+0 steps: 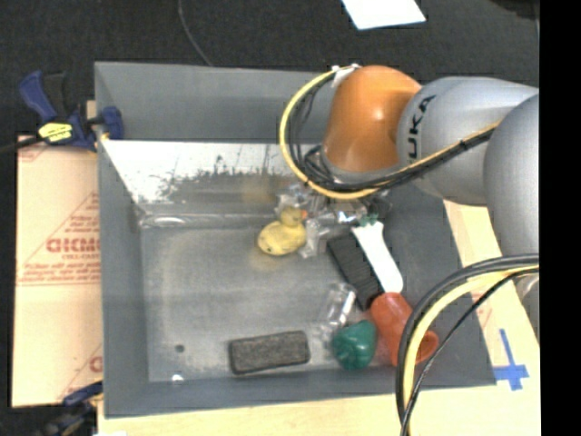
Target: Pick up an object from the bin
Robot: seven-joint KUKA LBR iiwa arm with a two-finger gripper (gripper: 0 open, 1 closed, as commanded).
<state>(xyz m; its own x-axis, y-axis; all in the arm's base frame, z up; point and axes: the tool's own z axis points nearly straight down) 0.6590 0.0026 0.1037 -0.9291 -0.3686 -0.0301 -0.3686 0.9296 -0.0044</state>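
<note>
- Your pincer [307,218] is down in the back half of the bin [182,98], a little right of the middle, below the orange cover [363,121] on the wrist.
- You cannot tell from this view whether the pincer is released or clenched; its metal tip is a tangle of small shiny parts against the grey floor.
- The pincer's tip meets the upper right edge of a small rounded yellow toy [280,240], which lies on the bin floor just left of and below it. Whether the toy is actually gripped cannot be made out.
- A yellow-and-black cable [289,125] loops around the left side of the orange cover, and the grey arm [472,143] runs off to the right over the bin's rim.
- Just right of the pincer lies a brush [363,262] with a black head and a white handle, set at a slant and pointing down toward the bin's front right corner.
- Below the brush you have a small clear plastic piece [338,305].
- Beside that, at the front right, sit a red rounded thing [390,316] and a green lumpy thing [354,343], touching each other.
- Left of the green thing, near the front wall, a dark grey oblong block [269,351] lies flat, well apart from the yellow toy.
- The left half of the bin floor is bare grey metal.
</note>
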